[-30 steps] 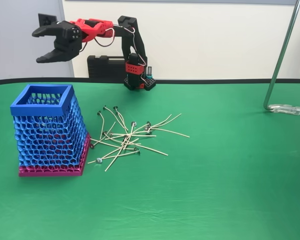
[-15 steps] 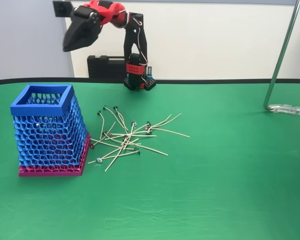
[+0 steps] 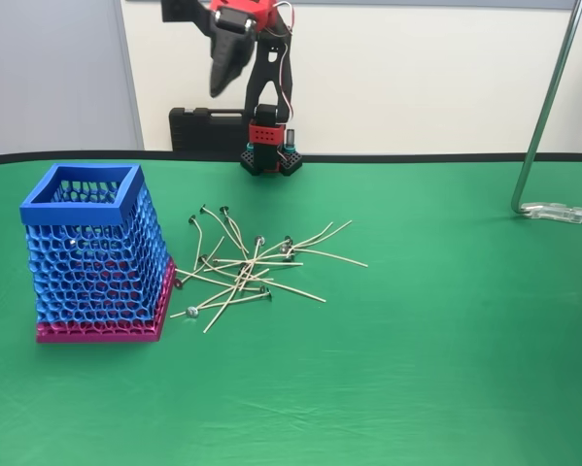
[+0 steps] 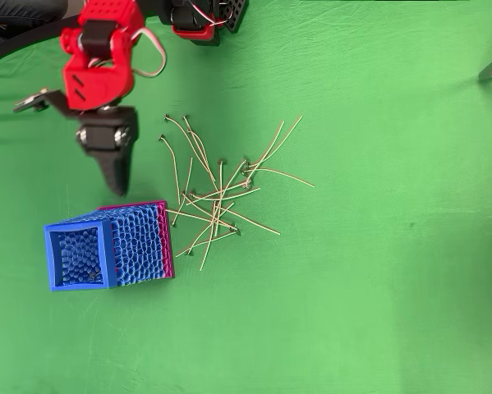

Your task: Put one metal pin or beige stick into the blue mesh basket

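The gripper (image 3: 221,80) hangs high near the arm's base, its black fingers (image 4: 117,168) together with nothing visible between them, though the tips are small. The beige sticks (image 3: 247,267) lie scattered on the green table (image 3: 446,330), well below it, just right of the blue mesh basket (image 3: 91,248) in the fixed view.
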Controlling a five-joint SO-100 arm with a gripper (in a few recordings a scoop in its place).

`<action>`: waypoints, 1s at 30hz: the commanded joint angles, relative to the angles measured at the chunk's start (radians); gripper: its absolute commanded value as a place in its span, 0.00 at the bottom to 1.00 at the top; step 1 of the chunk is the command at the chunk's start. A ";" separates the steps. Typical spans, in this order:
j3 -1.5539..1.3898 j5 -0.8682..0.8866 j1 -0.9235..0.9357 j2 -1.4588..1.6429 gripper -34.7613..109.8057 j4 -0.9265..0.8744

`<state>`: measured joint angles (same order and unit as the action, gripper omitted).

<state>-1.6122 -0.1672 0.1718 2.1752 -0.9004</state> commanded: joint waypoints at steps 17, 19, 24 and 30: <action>-0.769 -0.023 -0.129 0.621 0.24 0.126; -0.833 -0.028 -0.129 0.672 0.24 0.138; -0.980 -0.028 -0.123 0.785 0.24 0.169; -1.158 -0.020 -0.123 0.888 0.24 0.235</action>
<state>-2.7228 -0.1917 0.0445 3.0189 -0.6949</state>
